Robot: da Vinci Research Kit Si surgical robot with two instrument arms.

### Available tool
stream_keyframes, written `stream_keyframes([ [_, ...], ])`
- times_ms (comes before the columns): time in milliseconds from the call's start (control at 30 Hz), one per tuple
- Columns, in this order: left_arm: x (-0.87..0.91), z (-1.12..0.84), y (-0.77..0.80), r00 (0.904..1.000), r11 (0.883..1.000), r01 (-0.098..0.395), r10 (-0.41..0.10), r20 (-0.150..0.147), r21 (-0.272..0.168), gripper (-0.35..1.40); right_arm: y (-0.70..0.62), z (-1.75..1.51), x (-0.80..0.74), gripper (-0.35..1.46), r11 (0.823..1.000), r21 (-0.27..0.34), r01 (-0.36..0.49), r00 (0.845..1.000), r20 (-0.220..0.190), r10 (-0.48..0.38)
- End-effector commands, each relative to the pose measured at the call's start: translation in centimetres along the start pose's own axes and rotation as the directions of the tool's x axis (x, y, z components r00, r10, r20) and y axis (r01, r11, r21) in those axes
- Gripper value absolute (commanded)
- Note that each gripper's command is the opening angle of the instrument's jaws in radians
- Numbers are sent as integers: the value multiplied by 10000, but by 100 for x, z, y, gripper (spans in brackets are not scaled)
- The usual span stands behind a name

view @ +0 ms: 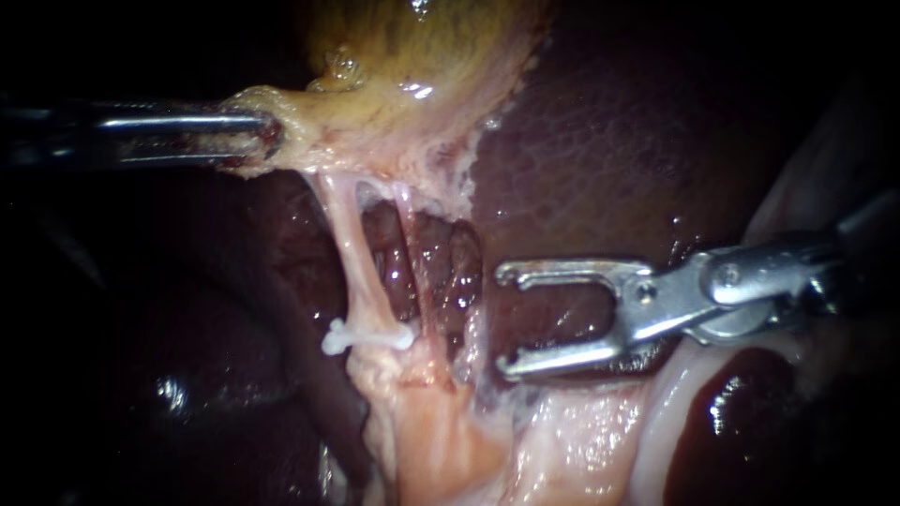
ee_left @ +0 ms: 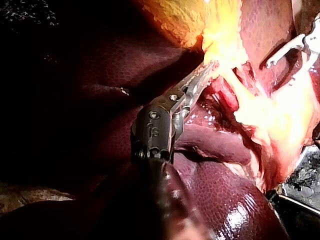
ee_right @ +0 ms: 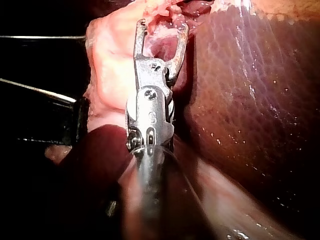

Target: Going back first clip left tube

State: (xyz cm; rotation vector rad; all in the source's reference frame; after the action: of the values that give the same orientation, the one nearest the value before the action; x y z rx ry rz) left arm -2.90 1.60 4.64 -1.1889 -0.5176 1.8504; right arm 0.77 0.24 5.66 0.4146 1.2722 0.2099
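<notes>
The gallbladder point(view: 412, 56), yellow-green and wet, lies against the dark maroon liver point(view: 609, 141), whose mottled surface glistens. Below the gallbladder's pale, frayed edge, pinkish-white fatty tissue point(view: 441, 440) spreads across the liver. Beside it a pale band of tissue point(view: 656, 422) curves along a darker red lobe.

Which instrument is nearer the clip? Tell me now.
Right. The right instrument, jaws open, sits level with the clip, just to its right. The left instrument grips the gallbladder farther off, up and left.
</notes>
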Motion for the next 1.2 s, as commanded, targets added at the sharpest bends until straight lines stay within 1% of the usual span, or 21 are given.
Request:
stream_keyframes([
  [33,0,0,0,10000,10000,-1,1,0,0,-35,0,-3,-2,50,10000,-43,-45,10000,16,45],
  [233,-1,3,1,10000,10000,-5,5,-9,20,-35,6,-18,-2,50,10000,-61,71,10000,16,-71],
  [433,-5,14,0,10000,10000,-24,24,-35,74,-35,9,-27,1,50,10000,-83,26,10000,12,-26],
  [500,-9,21,-1,10000,9999,-46,47,-62,140,-35,9,-28,2,50,10000,-83,22,10000,12,-21],
  [633,-17,40,-2,9999,9999,-94,94,-84,57,-35,9,-28,2,50,10000,-83,21,10000,12,-21],
  [800,-25,63,-5,9999,9999,-153,153,34,17,-35,9,-29,1,50,9999,-80,80,10000,12,-80],
  [900,-26,70,-6,9998,9999,-167,167,68,-7,-35,10,-29,1,50,9999,-81,78,10000,13,-78],
  [1200,-25,72,-7,9998,9999,-164,164,67,-6,-35,10,-30,1,50,9999,-109,78,10000,17,-78],
])
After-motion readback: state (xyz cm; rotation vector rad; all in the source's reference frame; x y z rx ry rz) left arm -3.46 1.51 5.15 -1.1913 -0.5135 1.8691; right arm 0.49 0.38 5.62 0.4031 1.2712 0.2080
